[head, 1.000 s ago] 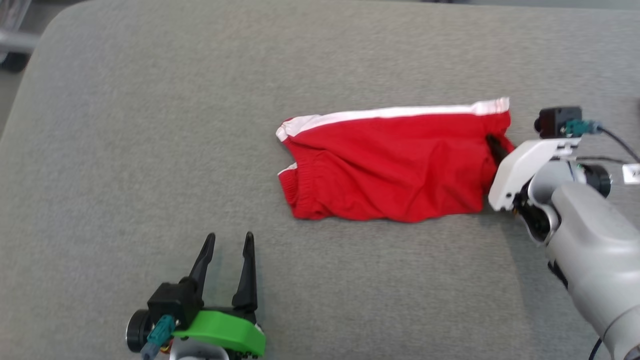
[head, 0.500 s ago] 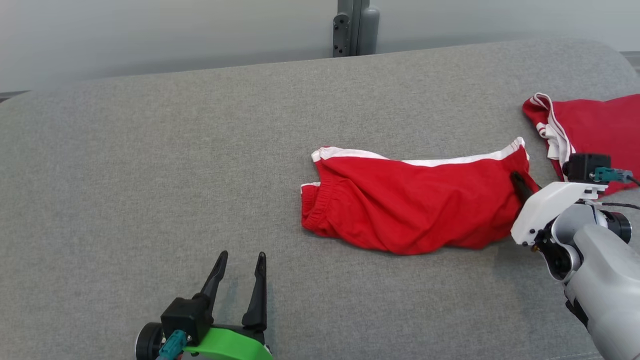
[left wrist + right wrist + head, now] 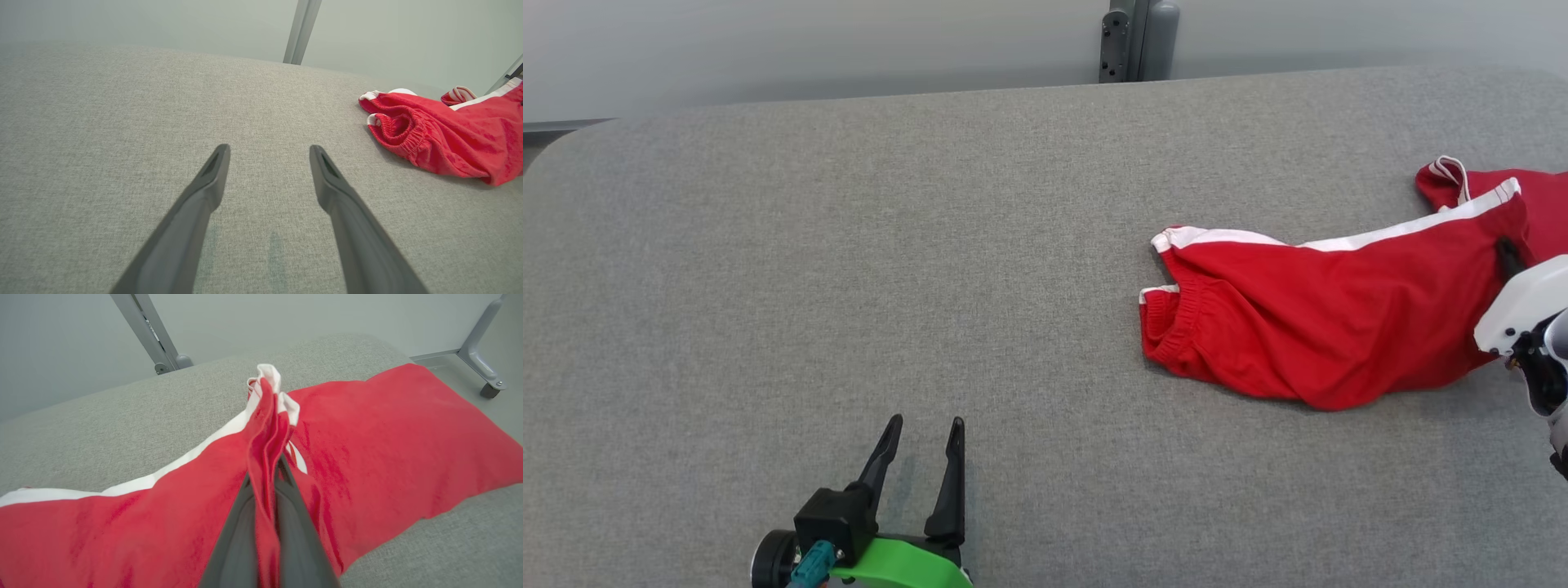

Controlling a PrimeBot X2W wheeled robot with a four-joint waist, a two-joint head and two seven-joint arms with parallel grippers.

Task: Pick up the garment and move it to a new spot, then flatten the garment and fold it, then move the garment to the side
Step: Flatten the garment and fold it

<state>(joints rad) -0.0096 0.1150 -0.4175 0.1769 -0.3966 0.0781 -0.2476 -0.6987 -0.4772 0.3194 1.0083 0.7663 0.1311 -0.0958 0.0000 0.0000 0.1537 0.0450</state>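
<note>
The garment [image 3: 1323, 327], red shorts with a white side stripe and an elastic waistband, lies folded on the grey padded surface [image 3: 849, 245] at the right. My right gripper [image 3: 1505, 249] is shut on its right end, and the right wrist view shows the cloth [image 3: 122, 522] bunched up between the dark fingers [image 3: 298, 522]. My left gripper [image 3: 925, 420] rests near the front edge, open and holding nothing. In the left wrist view the garment [image 3: 449, 143] lies off to the right of my left gripper [image 3: 269, 149], waistband toward it.
A second red piece with white trim [image 3: 1547, 204] lies just behind the held end, at the surface's right edge [image 3: 408, 428]. A grey post [image 3: 1135, 41] stands behind the far edge. Wide bare padding spreads across the left and middle.
The garment has slid to the right, away from the left gripper, pulled by my right gripper. The head camera has also shifted, bringing the far edge and wall into sight.
</note>
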